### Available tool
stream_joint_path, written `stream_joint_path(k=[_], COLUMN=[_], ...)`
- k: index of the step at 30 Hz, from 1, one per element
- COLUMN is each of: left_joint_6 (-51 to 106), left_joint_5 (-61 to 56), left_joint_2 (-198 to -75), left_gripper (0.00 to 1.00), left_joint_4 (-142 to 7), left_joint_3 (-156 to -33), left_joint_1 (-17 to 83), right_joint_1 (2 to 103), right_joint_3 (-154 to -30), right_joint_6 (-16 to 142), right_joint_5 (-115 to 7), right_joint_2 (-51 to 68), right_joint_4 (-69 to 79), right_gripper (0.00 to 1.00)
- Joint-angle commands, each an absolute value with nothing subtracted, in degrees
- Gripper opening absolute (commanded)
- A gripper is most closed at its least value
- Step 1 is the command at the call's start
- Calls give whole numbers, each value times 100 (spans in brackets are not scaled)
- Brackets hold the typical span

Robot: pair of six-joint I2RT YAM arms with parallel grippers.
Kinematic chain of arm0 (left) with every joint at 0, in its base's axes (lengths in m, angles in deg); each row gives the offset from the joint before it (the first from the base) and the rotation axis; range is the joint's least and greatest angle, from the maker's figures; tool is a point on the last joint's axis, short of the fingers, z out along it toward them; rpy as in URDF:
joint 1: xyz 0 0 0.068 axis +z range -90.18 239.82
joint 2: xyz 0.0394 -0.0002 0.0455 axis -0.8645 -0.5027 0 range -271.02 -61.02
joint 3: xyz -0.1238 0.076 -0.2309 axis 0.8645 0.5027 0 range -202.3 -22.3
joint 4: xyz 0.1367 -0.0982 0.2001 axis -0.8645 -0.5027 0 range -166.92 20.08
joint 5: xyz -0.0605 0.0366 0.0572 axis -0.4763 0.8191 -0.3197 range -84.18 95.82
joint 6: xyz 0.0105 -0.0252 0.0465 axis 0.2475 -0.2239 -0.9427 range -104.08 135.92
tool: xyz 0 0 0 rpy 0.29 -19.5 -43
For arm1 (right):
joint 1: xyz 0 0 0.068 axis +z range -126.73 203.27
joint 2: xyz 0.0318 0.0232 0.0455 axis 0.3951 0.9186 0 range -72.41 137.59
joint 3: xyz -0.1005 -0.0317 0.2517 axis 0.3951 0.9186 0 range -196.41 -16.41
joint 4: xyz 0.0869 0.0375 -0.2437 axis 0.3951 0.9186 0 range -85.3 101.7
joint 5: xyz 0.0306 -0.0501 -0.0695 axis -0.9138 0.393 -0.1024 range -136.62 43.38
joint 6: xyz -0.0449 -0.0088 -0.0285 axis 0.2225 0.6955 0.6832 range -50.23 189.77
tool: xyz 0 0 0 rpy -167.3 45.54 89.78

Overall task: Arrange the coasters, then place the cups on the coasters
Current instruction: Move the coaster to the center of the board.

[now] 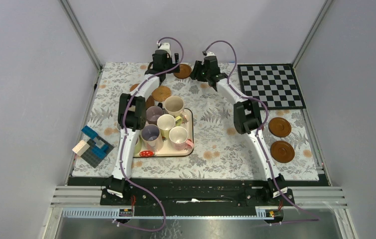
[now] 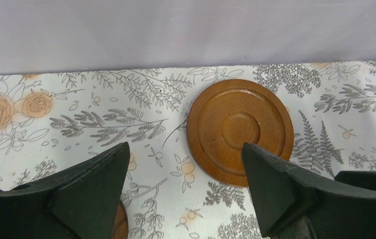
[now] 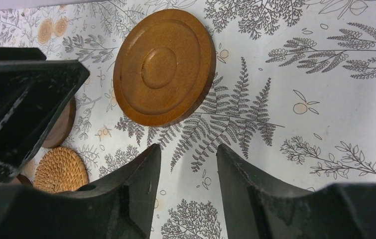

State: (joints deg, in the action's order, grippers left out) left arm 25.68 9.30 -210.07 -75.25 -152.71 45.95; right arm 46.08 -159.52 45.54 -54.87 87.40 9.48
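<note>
far coaster: flat, ringed wood | right coasters: two, dark, flat | cups: upright, clustered left of centre

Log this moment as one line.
left jaws: open, empty | right jaws: open, empty | far coaster: flat on table, between both arms | cups: on tray

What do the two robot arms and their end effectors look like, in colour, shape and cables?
Both the left arm and the right arm have slim white links, bulky black joints and black bases. A thin purple cable runs along each. The left end effector and right end effector carry matte black, wedge-shaped fingers.
</note>
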Motion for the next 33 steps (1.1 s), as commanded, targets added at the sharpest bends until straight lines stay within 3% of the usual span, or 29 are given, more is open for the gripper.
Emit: stream_joint_path(k=[1,14,22,33], left_joint_6=[2564,1926,1735,1234], left_joint_5=[932,770,-216,-551], left_joint_2=[-21381,-21854,-21510,-20888], left_gripper=[90,86,85,77], left_joint_4=[-7016,-6980,-7677,-8516], left_joint_3=[-15858,-16102,-15675,-15097], left_joint_1=[4602,4523,4464,4279], right_joint_1=[4564,4241,4021,3938], right_joint_3=[-15770,-14953,-14466,-13906], right_joint_6=[4684,4974,5054,5149], right_joint_5=[-5504,-5489,-5581,-5618], right_joint_2=[8090,7186,6783,6404], right_joint_4=[840,755,682,523], right_gripper=[54,55,55,55])
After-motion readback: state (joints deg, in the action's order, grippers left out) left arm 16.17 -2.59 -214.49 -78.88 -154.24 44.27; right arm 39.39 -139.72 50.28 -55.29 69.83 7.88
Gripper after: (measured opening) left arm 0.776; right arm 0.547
